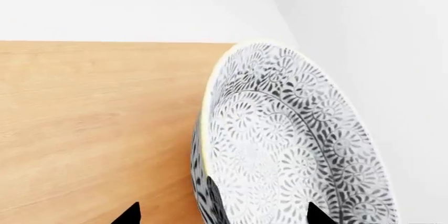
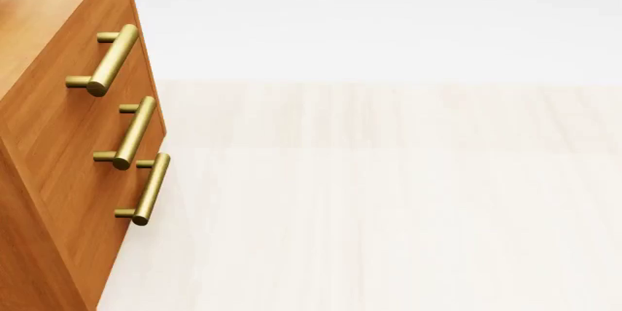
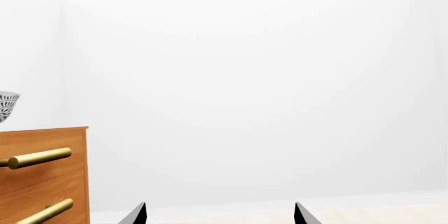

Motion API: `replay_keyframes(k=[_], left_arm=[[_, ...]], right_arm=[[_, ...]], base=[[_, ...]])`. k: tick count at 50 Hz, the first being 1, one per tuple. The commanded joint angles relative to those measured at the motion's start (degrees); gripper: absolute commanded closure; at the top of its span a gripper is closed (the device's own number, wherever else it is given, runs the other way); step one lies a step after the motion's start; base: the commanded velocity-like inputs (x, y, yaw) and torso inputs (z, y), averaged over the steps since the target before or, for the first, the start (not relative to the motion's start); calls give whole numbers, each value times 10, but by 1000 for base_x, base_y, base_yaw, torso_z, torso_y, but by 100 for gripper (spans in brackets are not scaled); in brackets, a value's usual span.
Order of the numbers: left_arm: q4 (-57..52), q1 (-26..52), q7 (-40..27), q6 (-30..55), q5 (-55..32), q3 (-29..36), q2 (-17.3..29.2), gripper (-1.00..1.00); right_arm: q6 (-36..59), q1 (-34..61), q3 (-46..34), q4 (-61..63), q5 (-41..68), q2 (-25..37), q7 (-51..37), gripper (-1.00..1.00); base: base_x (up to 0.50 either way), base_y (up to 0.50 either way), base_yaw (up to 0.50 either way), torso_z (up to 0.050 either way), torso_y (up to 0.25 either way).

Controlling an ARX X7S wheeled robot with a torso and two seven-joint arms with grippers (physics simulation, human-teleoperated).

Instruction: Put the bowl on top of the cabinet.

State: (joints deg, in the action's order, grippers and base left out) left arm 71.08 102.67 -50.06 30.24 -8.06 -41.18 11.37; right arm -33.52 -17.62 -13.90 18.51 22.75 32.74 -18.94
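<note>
Bowl (image 1: pixel 294 145): floral ceramic, over cabinet (image 1: pixel 91 129) top near its edge, released, left gripper (image 1: pixel 220 214) open around rim. Right gripper (image 3: pixel 218 214): spread, empty. Advice: ease left gripper clear of the rim.

We see the bowl (image 3: pixel 7 106) on the cabinet (image 2: pixel 58 180) at the head view's left edge, floor (image 2: pixel 389 202) filling the right.

Bowl (image 1: pixel 294 145) cut off below (cabinet (image 2: pixel 49 143) too, leftward).
</note>
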Motion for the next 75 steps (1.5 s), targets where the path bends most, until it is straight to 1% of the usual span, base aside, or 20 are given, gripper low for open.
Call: replay_keyframes(k=[1, 10, 12, 13, 14, 22, 26, 28, 39, 46, 56, 62, 67, 75], left_arm=[[-17, 1, 5, 16, 0, 3, -4, -100], [-187, -20, -17, 120, 3, 19, -46, -100], [-222, -15, -24, 136, 18, 42, -55, -100], [-247, -15, -25, 145, 33, 67, -62, -100], [-257, -13, -24, 156, 27, 63, -65, -100], [-305, -12, -27, 185, 29, 86, -83, -100], [-335, -12, -22, 200, 34, 112, -92, -100], [-352, -11, -24, 209, 44, 139, -97, -100], [-379, -12, -23, 219, 33, 188, -104, -100], [-408, -13, -21, 237, 0, 232, -110, -100], [-442, -15, -41, 262, -56, 284, -108, -100], [-483, -14, -55, 287, -94, 324, -109, -100], [-490, -10, -69, 291, -129, 340, -108, -100], [-538, -11, -91, 315, -184, 381, -109, -100]], right_arm=[[0, 1, -1, -2, 1, 0, 2, -100], [3, 1, -2, 3, 0, 0, 0, -100], [3, 1, -2, 2, -1, 0, 0, -100], [2, 2, -3, 1, 1, 0, 2, -100], [2, 1, -2, 1, 0, 0, 1, -100], [0, -1, -1, 2, -1, 0, 0, -100], [0, 0, -1, 2, 0, 0, 1, -100], [0, -1, -1, 2, -1, 0, 1, -100], [-1, 0, -1, 1, -1, 0, 2, -100], [-3, -1, -1, 1, -1, 0, 2, -100], [-5, -3, 0, 0, 1, 0, 3, -100], [-6, -2, -1, -1, 2, 0, 5, -100], [-8, -3, -1, -3, 2, 0, 6, -100], [-11, -2, -1, -7, 4, -1, 8, -100]], base=[[0, 0, 0, 0, 0], [0, 0, 0, 0, 0], [0, 0, 0, 0, 0], [0, 0, 0, 0, 0], [0, 0, 0, 0, 0], [0, 0, 0, 0, 0], [0, 0, 0, 0, 0], [0, 0, 0, 0, 0], [0, 0, 0, 0, 0], [0, 0, 0, 0, 0], [0, 0, 0, 0, 0], [0, 0, 0, 0, 0], [0, 0, 0, 0, 0], [0, 0, 0, 0, 0]])
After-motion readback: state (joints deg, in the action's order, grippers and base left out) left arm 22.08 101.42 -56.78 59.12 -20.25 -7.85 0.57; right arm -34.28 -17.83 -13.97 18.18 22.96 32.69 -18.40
